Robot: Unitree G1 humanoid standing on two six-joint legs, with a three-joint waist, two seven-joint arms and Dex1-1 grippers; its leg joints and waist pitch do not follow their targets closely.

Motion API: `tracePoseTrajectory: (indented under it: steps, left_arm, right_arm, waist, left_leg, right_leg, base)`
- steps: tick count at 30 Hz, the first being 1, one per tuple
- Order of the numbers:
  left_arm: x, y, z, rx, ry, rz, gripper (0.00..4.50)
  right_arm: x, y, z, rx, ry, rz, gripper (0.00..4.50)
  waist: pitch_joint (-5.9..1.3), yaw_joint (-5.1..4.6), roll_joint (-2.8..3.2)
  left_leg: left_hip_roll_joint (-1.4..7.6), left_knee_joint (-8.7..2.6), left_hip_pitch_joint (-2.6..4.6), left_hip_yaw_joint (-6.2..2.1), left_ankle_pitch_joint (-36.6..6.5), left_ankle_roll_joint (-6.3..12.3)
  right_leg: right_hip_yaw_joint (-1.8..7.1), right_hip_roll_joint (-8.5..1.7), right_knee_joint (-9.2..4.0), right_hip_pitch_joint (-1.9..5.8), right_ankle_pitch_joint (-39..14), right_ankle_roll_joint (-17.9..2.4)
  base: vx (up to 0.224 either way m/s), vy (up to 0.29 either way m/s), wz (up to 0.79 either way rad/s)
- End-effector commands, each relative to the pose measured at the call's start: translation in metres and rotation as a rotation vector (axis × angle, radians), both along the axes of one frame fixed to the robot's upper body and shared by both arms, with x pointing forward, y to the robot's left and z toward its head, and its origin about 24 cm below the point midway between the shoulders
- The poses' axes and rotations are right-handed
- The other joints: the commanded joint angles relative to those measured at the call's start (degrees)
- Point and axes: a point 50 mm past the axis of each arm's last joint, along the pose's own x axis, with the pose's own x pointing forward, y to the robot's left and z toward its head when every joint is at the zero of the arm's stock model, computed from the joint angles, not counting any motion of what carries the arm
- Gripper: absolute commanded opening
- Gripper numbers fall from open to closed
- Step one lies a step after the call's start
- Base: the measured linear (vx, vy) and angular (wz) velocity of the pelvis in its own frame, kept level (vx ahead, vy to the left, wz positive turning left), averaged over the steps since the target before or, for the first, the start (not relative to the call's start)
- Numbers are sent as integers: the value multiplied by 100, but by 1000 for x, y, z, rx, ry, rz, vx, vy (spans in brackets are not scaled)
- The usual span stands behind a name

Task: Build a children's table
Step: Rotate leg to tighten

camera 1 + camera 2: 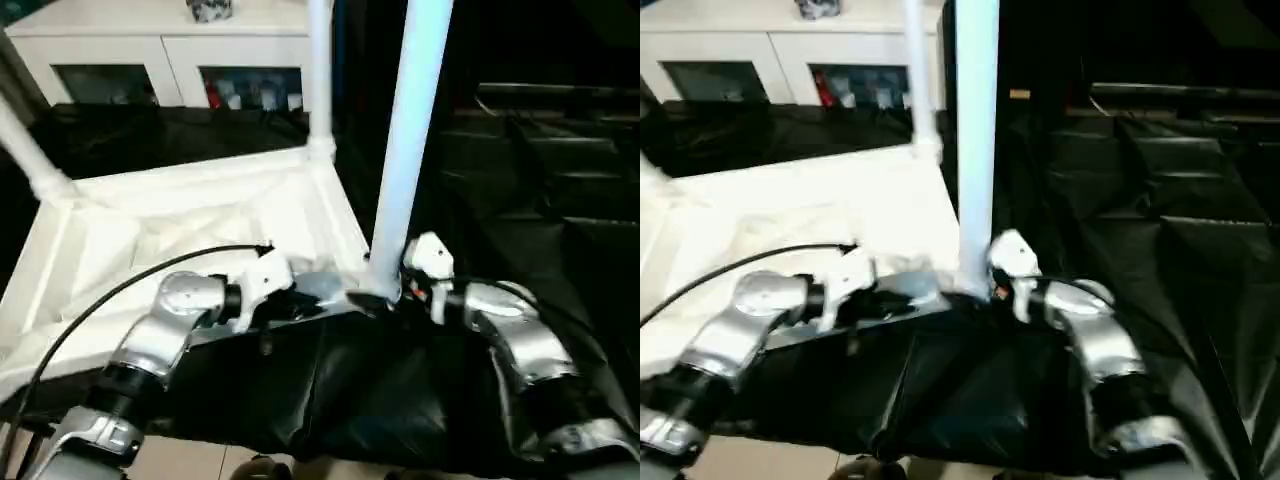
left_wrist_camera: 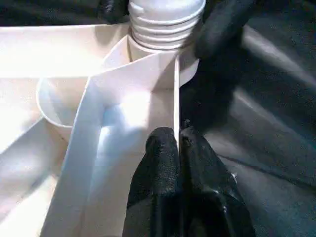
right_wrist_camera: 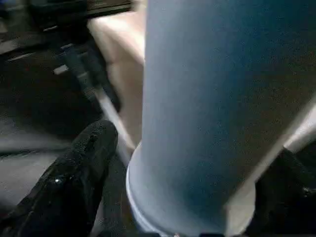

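The left gripper [image 2: 178, 143] was seen pinched shut on the thin side wall of the tabletop [image 1: 190, 225], one black finger on each face of the wall, near the corner socket. The right gripper [image 3: 187, 168] was spread wide around the base of the near leg [image 1: 408, 140], a finger [image 3: 74, 177] on one side and the other at the frame's far edge; contact with the tube could not be confirmed. In the head views both silver forearms were angled inward from the lower corners, the wrists meeting at the tabletop's near right corner, left wrist at about 9 o'clock of the leg base, right wrist at about 3 o'clock. The tabletop was lying upside down, ribbed underside up, on a black-covered surface [image 1: 400, 400]. The near leg was standing upright in the corner socket; a second leg [image 1: 320, 70] was upright at the far right corner, at 12 o'clock, and a third leg [image 1: 30, 150] was leaning out at 10 o'clock. A white cabinet [image 1: 160, 55] was seen behind. The left wrist view gave the threaded leg end [image 2: 165, 22] seated in the socket, with the other gripper's black fingers beside it.
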Motion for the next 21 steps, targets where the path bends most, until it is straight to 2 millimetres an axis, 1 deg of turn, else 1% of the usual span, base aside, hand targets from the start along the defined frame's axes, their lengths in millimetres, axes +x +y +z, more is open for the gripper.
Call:
tracePoseTrajectory:
  steps: [1,4,5,7,8,12,13,14,16,19,20,21]
  left_arm:
    - [6,-5,24,-64,-98,-47,0]
    - [5,-3,25,-56,-93,-67,0]
    - [4,-2,25,-52,-84,-78,0]
    - [3,0,25,-46,-76,-92,0]
    - [3,1,25,-44,-73,-97,0]
    - [2,3,26,-42,-71,-101,0]
    - [2,3,26,-42,-70,-102,0]
    - [2,3,26,-42,-69,-102,0]
    - [1,4,26,-45,-66,-102,0]
    - [0,3,25,-48,-63,-100,0]
    - [0,2,25,-51,-63,-98,0]
    - [0,1,25,-61,-63,-93,0]
  right_arm:
    - [-16,18,-5,-5,66,199,387]
    - [-18,16,-4,-16,80,228,387]
    - [-19,15,-4,-21,91,247,362]
    - [-21,14,-3,-28,109,277,354]
    - [-21,14,-2,-32,117,292,349]
    - [-22,13,-1,-36,124,312,307]
    - [-23,13,-1,-36,126,315,297]
    - [-23,13,-1,-36,128,318,297]
    - [-23,14,-1,-33,131,319,277]
    - [-24,15,-1,-29,131,311,273]
    - [-23,16,-2,-27,129,294,272]
    - [-21,17,-3,-28,120,267,271]
  waist:
    - [-460,8,-118]
    - [-465,53,-108]
    - [-468,60,-112]
    - [-468,62,-116]
    - [-459,59,-129]
    - [-454,70,-140]
    - [-448,70,-138]
    - [-450,70,-138]
    - [-442,71,-132]
    - [-444,64,-141]
    - [-442,64,-137]
    - [-440,65,-118]
  left_leg:
    - [418,-443,148,-180,-1194,395]
    - [423,-443,155,-183,-1134,388]
    - [425,-446,160,-184,-1121,371]
    - [423,-450,150,-188,-1104,369]
    - [425,-454,151,-185,-1110,369]
    - [424,-451,150,-185,-1113,363]
    - [424,-454,152,-185,-1131,356]
    - [425,-454,154,-186,-1141,348]
    - [425,-462,155,-193,-1184,306]
    - [427,-466,149,-194,-1179,298]
    - [421,-465,151,-191,-1183,303]
    - [420,-463,147,-194,-1178,302]
  right_leg:
    - [282,-387,-393,238,-1286,-1374]
    - [282,-392,-382,221,-1274,-1376]
    - [281,-387,-380,216,-1258,-1378]
    - [278,-384,-369,224,-1231,-1373]
    - [281,-384,-373,216,-1232,-1371]
    - [286,-397,-379,215,-1278,-1371]
    - [286,-397,-383,211,-1303,-1367]
    - [286,-399,-383,213,-1318,-1365]
    - [287,-401,-392,211,-1403,-1335]
    - [287,-398,-387,217,-1360,-1331]
    - [285,-395,-390,215,-1357,-1331]
    - [286,-400,-388,215,-1348,-1341]
  base:
    - [0,0,0]
    - [0,0,0]
    - [0,0,0]
    - [0,0,0]
    - [0,0,0]
    - [0,0,0]
    - [0,0,0]
    - [0,0,0]
    - [0,0,0]
    - [0,0,0]
    - [0,0,0]
    - [0,0,0]
